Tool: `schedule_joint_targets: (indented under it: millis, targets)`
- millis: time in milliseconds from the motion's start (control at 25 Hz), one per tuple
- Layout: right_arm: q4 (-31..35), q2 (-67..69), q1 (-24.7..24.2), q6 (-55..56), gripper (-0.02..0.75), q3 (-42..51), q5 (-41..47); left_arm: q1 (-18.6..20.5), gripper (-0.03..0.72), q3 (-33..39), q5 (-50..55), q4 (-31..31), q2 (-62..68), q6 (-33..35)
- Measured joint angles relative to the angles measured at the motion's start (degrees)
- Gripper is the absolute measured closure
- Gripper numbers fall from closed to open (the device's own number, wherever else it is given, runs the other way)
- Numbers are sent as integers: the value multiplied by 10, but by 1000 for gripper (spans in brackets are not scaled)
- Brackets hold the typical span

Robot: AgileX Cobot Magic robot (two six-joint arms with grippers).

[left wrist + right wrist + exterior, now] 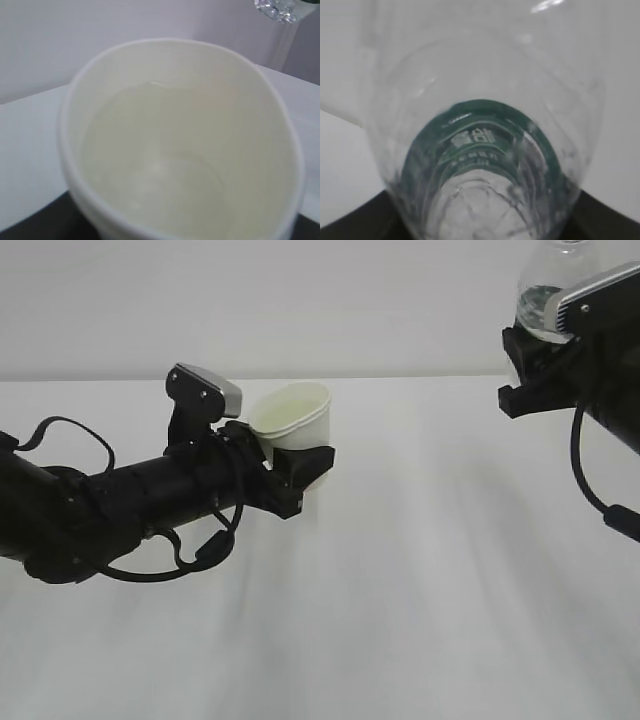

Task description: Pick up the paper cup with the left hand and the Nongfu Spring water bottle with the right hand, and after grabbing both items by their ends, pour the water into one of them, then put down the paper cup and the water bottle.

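White tabletop (420, 570): left hand (300, 472) pinching the squashed paper cup (293, 418) of water (165, 165) risks spillage; at 2 o'clock, right hand (530, 375) clamps the Nongfu Spring water bottle (552, 285).

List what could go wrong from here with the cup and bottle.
1. The paper cup is squeezed oval in the left end effector and holds water; a jolt could slosh it onto the table.
2. The bottle hangs high in the right end effector; lowering it crooked could tip it.
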Motion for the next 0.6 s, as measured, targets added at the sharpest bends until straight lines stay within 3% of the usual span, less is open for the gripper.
schedule_joint_targets:
  millis: [600]
  targets:
    - [39,0,0,21,308,41,12,65,258,0,0,0,0,5]
